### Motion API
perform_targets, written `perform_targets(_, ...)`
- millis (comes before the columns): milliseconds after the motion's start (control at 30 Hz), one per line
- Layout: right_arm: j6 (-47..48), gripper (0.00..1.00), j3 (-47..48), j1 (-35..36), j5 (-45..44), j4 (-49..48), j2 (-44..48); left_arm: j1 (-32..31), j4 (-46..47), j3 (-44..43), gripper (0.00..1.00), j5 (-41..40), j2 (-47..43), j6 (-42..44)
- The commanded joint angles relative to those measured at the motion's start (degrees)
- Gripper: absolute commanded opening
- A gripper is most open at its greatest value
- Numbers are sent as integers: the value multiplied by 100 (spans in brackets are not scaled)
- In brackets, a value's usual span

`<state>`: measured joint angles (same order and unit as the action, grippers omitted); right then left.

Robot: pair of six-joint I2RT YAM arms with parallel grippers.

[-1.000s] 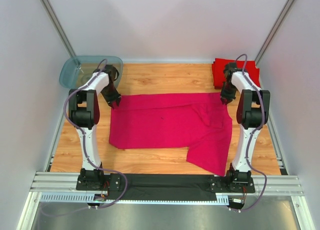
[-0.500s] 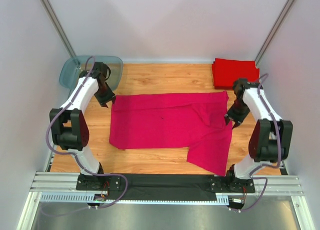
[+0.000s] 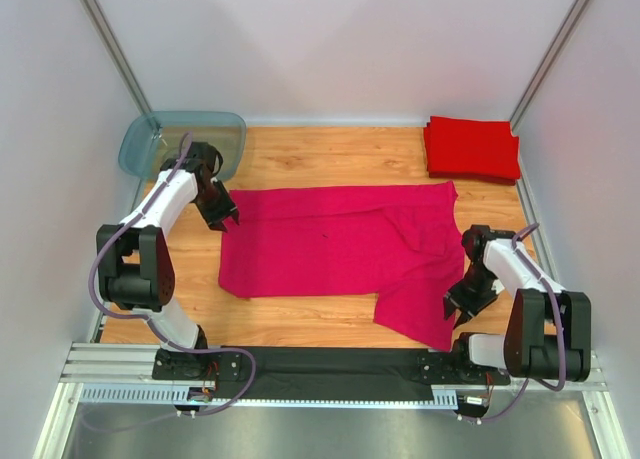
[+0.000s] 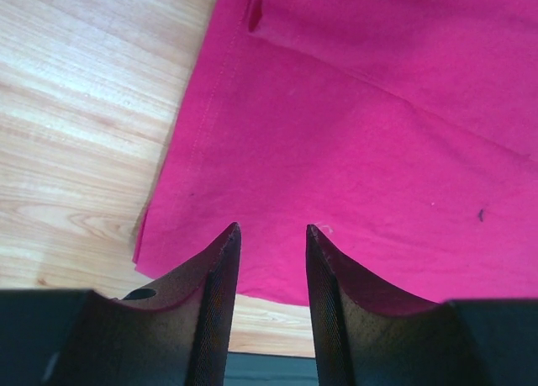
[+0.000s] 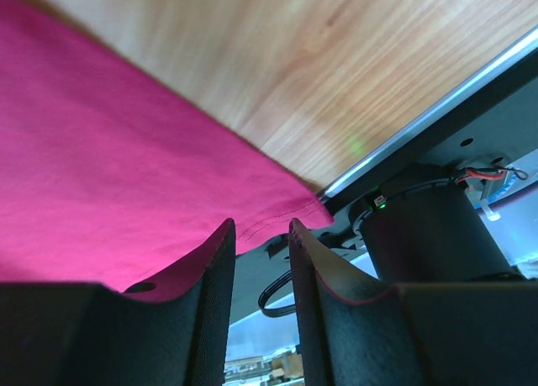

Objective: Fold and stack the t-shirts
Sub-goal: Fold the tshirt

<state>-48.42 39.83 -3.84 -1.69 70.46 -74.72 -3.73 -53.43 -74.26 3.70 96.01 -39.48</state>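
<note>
A magenta-pink t-shirt [image 3: 340,249] lies spread across the wooden table, with one flap reaching toward the near right. Brighter red t-shirts [image 3: 470,147] sit folded in a stack at the far right corner. My left gripper [image 3: 226,220] hovers at the pink shirt's far left corner, open with nothing between its fingers; its wrist view shows the pink cloth [image 4: 378,108] just beyond the left gripper [image 4: 273,233]. My right gripper [image 3: 455,310] is at the shirt's near right corner, open and empty; there the hem [image 5: 101,150] lies just past the right gripper [image 5: 261,228].
A translucent blue-grey tub [image 3: 181,139] stands at the far left corner, close behind the left arm. Bare wood [image 3: 320,154] lies between the tub and the red stack. A dark rail [image 3: 330,364] with both arm bases runs along the near edge.
My right arm has swung from the pink shirt's far right corner down to its near right corner, leaving that far corner flat. The left gripper shifted slightly near the far left corner.
</note>
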Motion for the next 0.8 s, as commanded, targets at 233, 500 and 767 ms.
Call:
perform_targets(233, -641, 33, -713, -21, 55, -427, 352, 12, 87, -238, 44, 70, -82, 108)
perform_targets(500, -730, 31, -1118, -12, 55, -665, 528, 12, 26, -335, 43, -36, 58, 152)
perform_targets(767, -941, 36, -1171, 164, -102, -743, 669, 12, 52, -449, 43, -1, 164, 46)
